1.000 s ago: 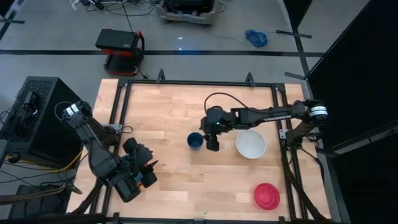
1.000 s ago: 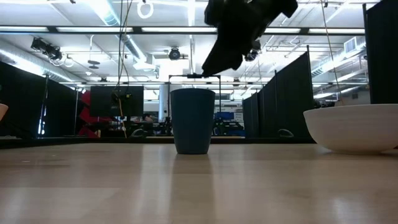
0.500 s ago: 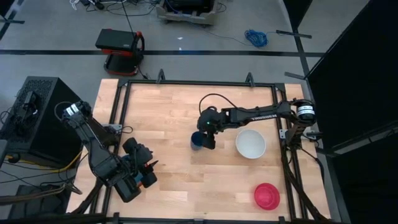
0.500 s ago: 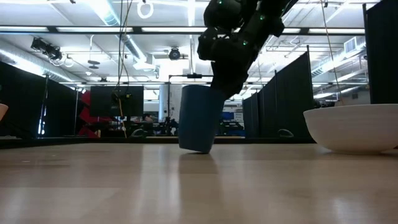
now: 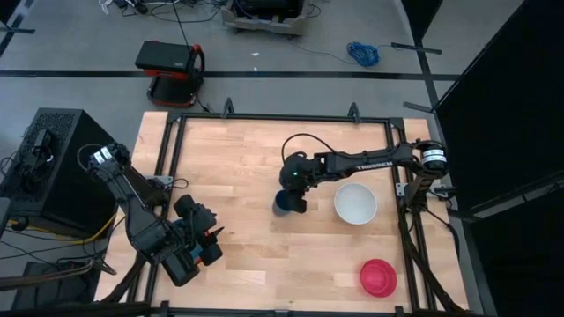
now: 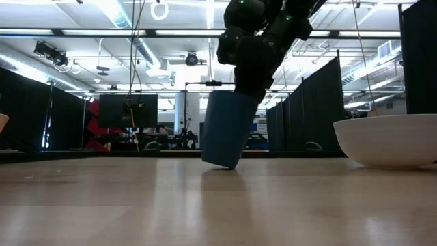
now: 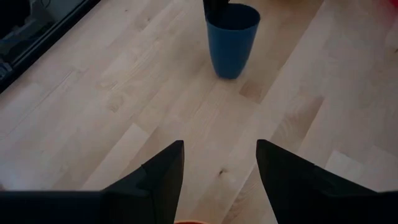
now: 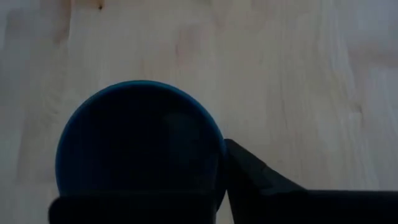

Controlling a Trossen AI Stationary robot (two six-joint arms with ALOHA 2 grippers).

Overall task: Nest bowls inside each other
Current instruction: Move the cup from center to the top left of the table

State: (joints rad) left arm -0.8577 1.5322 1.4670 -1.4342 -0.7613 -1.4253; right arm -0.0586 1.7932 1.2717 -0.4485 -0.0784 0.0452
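Observation:
A small dark blue cup-like bowl (image 5: 281, 202) stands tilted near the table's middle, also showing in the low view (image 6: 227, 130) and the left wrist view (image 7: 231, 40). My right gripper (image 5: 290, 200) is shut on it. The white bowl (image 5: 355, 203) rests on its base to the right of it. A magenta-pink bowl (image 5: 377, 277) lies near the front right corner. At the table's front left my left gripper (image 7: 217, 177) hangs open with nothing between its fingers. My right gripper pinches the blue bowl's rim (image 8: 219, 146) on the side toward the white bowl. One finger (image 8: 249, 171) is outside the wall and the other reaches inside. The fingers slant down from the table's right. The bowl leans toward the white bowl, its lower edge (image 6: 231, 165) on the table.
Bare wood lies between the blue bowl and my left gripper. A black frame rail (image 5: 282, 117) runs round the table. A sliver of something orange (image 7: 186, 221) shows just under my left gripper.
My right gripper has gone down onto the blue bowl and shut on its rim. The bowl, upright before, has tipped toward the white bowl, and one side of its base has lifted off the table.

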